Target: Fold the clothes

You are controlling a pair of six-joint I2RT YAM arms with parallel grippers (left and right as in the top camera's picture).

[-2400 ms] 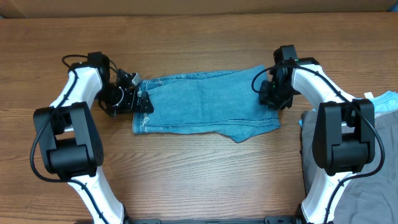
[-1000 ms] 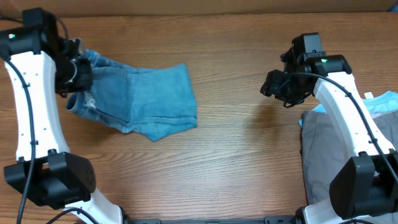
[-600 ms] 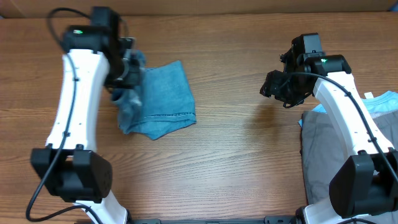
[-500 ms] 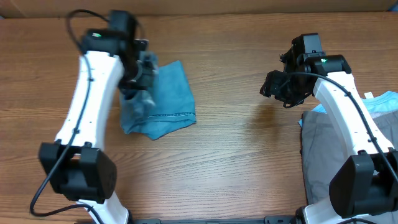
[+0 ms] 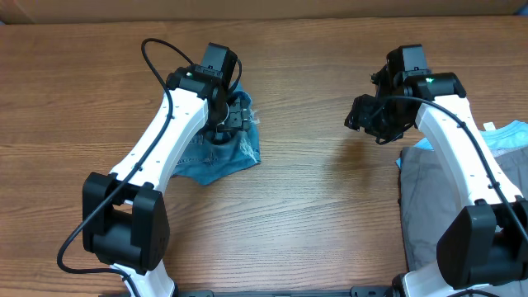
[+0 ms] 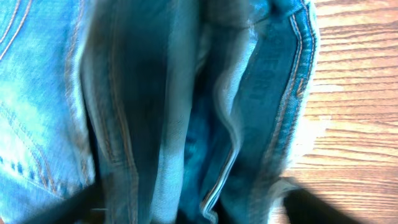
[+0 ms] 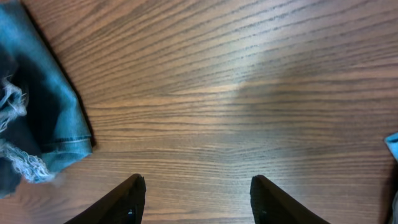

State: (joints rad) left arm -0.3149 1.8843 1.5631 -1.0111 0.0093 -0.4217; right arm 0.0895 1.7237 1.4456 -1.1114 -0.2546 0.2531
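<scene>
The light-blue denim jeans [image 5: 216, 158] lie folded in a small bundle left of the table's middle, with a frayed hem at their right edge. My left gripper [image 5: 235, 115] is raised above the bundle's upper right part and is opening. In the left wrist view, bunched folds and seams of the jeans [image 6: 186, 112] fill the frame behind the fingertips. My right gripper [image 5: 363, 115] is open and empty, held above bare wood to the right, well apart from the jeans. The right wrist view shows its spread fingers [image 7: 196, 196] and a corner of the jeans [image 7: 37, 124].
A grey cloth [image 5: 433, 206] and a light-blue garment [image 5: 511, 136] lie at the table's right edge, beside the right arm. A brown cardboard wall [image 5: 264, 8] runs along the back. Bare wooden table [image 5: 313, 214] lies between the arms.
My left gripper has carried one end of the jeans rightwards over the rest, folding the long strip into a small bundle. My right gripper let go of its end and has lifted clear.
</scene>
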